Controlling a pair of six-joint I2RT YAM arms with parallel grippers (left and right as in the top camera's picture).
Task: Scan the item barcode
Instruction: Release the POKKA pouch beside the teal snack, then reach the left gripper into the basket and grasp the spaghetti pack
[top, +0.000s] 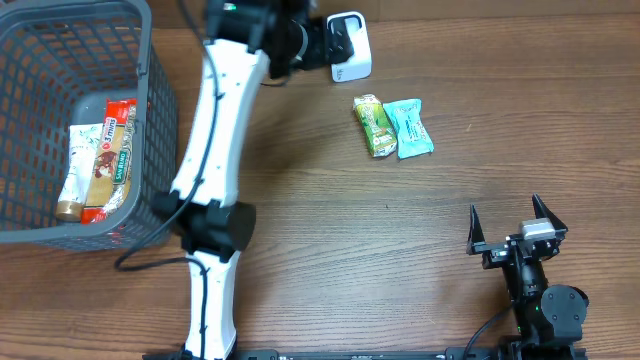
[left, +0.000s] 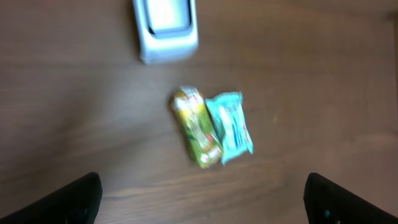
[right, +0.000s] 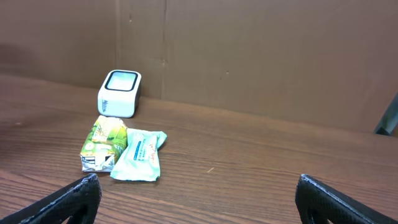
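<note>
Green packet (top: 375, 126) and teal packet (top: 409, 128) lie touching on the desk (top: 400, 260), near the scanner (top: 350, 46); left jaws by the scanner, spread wide, empty; right jaws, well apart from the packets, also spread and holding nothing.

Only the red-and-white packet (top: 116, 132) in the basket (top: 160, 110) bears legible print, seemingly "3 min", while lettering on the scanner (top: 350, 60), green bar (top: 375, 126) and teal bar (top: 410, 128) is too small to read

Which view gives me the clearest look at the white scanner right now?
Right wrist: the white scanner is sharp and whole, with its top window and front face both visible. Overhead shows it from above, small, close against the left arm. Left wrist shows it blurred and cut by the top edge.
</note>
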